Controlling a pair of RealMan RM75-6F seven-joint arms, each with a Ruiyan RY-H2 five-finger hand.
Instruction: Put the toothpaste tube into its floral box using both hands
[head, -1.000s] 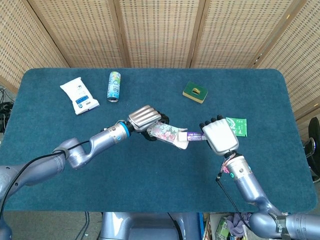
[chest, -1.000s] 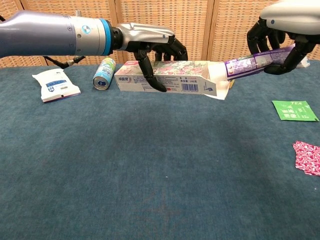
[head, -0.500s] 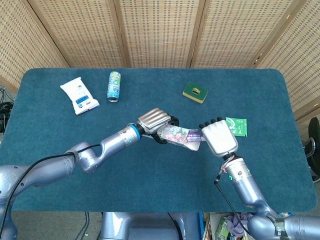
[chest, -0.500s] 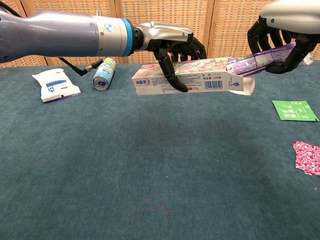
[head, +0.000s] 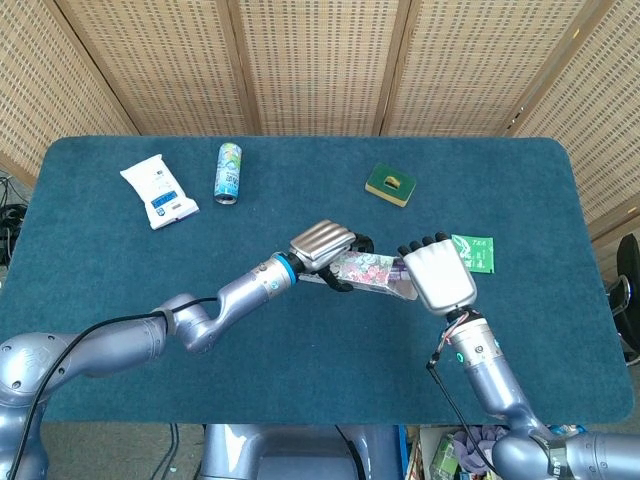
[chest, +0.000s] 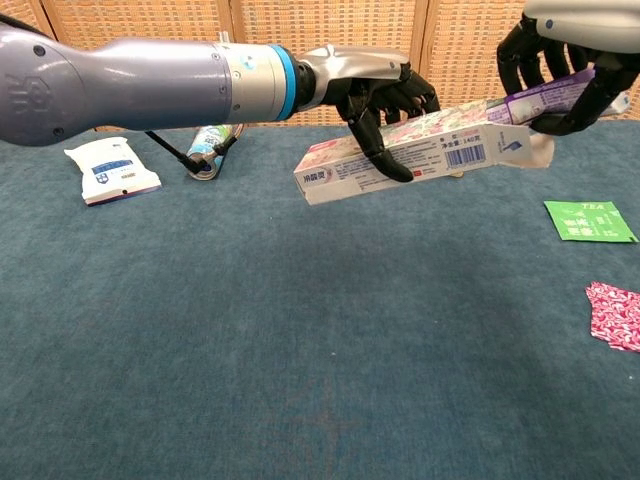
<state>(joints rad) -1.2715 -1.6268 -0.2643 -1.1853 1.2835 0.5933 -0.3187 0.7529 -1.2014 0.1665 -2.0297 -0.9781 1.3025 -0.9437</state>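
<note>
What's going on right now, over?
Left robot hand holds box. Right robot hand holds tube, tip inside the box. Nothing blocking.

floral box (chest: 420, 150) slid rightward over toothpaste tube (chest: 545, 97), now tilted; left robot hand (chest: 375, 95) advanced

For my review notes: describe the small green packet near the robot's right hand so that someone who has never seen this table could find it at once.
Start at the blue table and go to its right half, where the right hand holds the toothpaste tube. Just beyond that hand's far right side, the green tea packet lies flat on the cloth. It is thin, square and printed TEA, unlike the thicker green and yellow sponge further back.
</note>
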